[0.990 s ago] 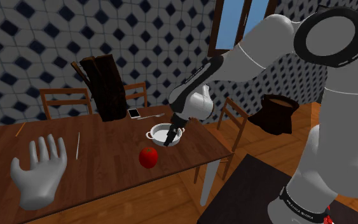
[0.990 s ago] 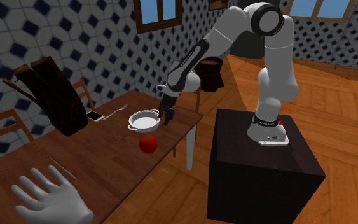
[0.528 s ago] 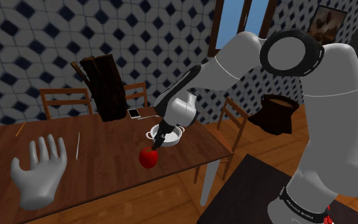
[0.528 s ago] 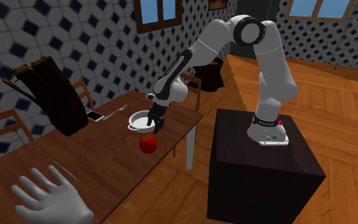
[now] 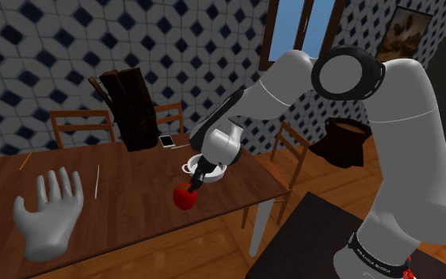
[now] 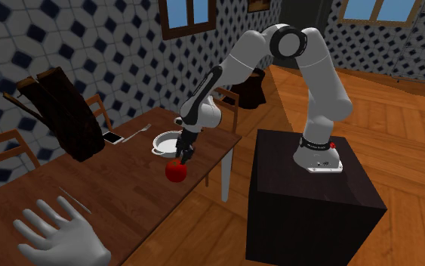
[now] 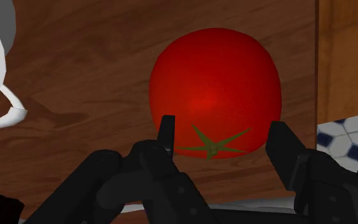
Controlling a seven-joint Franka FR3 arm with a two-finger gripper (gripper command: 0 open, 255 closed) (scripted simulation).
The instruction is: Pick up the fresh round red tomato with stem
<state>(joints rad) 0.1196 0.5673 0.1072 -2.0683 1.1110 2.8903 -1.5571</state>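
1. The end effector (image 7: 222, 127), open, had swung down from above the white pan (image 6: 165, 140) to the tomato (image 7: 215, 95), fingers apart either side of it.
2. The tomato lay on the bench (image 5: 134, 190) just beside that pan, ungrasped; closing seemed next.

Gripper (image 6: 181, 156) just above red tomato (image 6: 175, 172)

Arm (image 5: 403, 143) stands upright from its base and folds at a high elbow. The forearm slopes down toward the shoulder view's left. Wrist (image 5: 219, 144) is bent over, and the tool (image 5: 191, 187) points steeply down. In the wrist view, the black fingers (image 7: 166, 130) stand well apart, unclosed.
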